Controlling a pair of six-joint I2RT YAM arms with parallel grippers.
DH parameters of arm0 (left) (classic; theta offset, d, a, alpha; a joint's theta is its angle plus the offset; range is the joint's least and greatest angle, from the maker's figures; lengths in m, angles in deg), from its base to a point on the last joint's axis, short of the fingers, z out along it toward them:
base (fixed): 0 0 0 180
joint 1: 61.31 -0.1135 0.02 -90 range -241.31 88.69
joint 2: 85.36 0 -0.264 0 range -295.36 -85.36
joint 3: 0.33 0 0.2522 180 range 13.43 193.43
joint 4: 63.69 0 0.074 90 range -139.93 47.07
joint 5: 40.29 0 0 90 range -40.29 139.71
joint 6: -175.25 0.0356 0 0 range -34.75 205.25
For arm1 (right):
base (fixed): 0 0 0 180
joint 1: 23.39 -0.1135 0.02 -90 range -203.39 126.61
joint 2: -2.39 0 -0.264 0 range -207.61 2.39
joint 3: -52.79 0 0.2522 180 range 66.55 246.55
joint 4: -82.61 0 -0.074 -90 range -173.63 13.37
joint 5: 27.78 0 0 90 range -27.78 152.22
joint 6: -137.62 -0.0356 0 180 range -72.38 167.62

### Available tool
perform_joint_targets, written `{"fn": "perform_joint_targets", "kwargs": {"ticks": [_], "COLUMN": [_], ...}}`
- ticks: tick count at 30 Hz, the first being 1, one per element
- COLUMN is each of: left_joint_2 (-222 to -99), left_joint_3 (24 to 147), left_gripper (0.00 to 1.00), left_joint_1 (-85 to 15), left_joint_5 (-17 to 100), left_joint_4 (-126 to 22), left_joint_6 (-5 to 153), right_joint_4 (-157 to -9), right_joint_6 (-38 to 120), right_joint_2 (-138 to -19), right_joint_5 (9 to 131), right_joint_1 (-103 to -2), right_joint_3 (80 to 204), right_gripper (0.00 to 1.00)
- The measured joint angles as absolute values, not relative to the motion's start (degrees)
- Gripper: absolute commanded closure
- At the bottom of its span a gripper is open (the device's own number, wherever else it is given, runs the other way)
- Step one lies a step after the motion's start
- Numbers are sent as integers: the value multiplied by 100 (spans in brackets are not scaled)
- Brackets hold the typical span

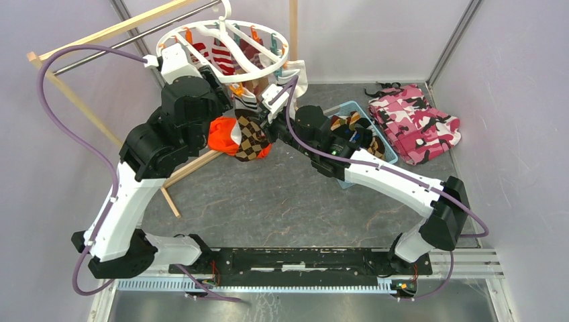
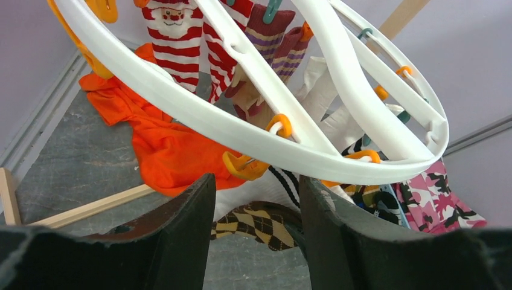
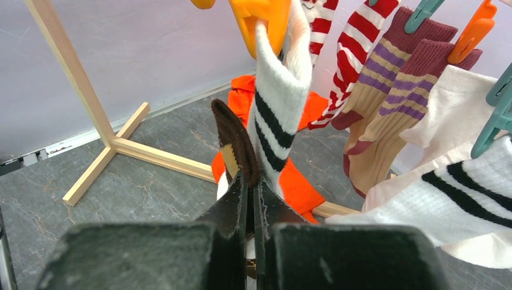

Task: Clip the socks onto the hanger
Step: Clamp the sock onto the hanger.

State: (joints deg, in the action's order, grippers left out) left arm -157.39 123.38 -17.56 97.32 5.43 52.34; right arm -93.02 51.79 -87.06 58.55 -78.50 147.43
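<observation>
Right gripper fingers are pinching tight on the brown argyle sock, beside a white black-striped sock hanging from an orange clip. Left gripper is partly open, holding nothing, beneath the hanger ring

1. One white ring hanger up there, just the one.
2. Red-and-white striped socks: I counted two.
3. Maroon socks with purple bands: two again.
4. White socks with black stripes: two.
5. Brown argyle sock: one that I could see.
6. One orange garment, one pink camouflage cloth, one blue basket, one wooden rack.
</observation>
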Motion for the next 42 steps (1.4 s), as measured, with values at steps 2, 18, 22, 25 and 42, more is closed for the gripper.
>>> {"fn": "perform_joint_targets", "kwargs": {"ticks": [2, 18, 22, 25, 42], "left_joint_2": [-15763, -12453, -11586, -11367, -12696], "left_joint_3": [12327, 8651, 6540, 5217, 4290], "left_gripper": [39, 25, 20, 19, 36], "left_joint_1": [-1756, -1767, -1767, -1767, -3485], "left_joint_5": [9750, 6255, 5359, 5050, 2609], "left_joint_4": [468, -1521, -2799, -3650, -7490], "left_joint_6": [5304, 7116, 7857, 8423, 8561], "right_joint_4": [-9300, -9245, -9252, -9263, -9114], "right_joint_6": [5179, 5131, 5135, 5155, 5976], "right_joint_2": [-8706, -8462, -8215, -8048, -7030], "right_joint_5": [5862, 6083, 6135, 6179, 8183], "right_joint_1": [-7844, -7573, -7426, -7308, -6102], "right_joint_3": [14743, 14444, 14149, 13963, 13148], "right_gripper": [100, 100, 100, 100, 100]}}
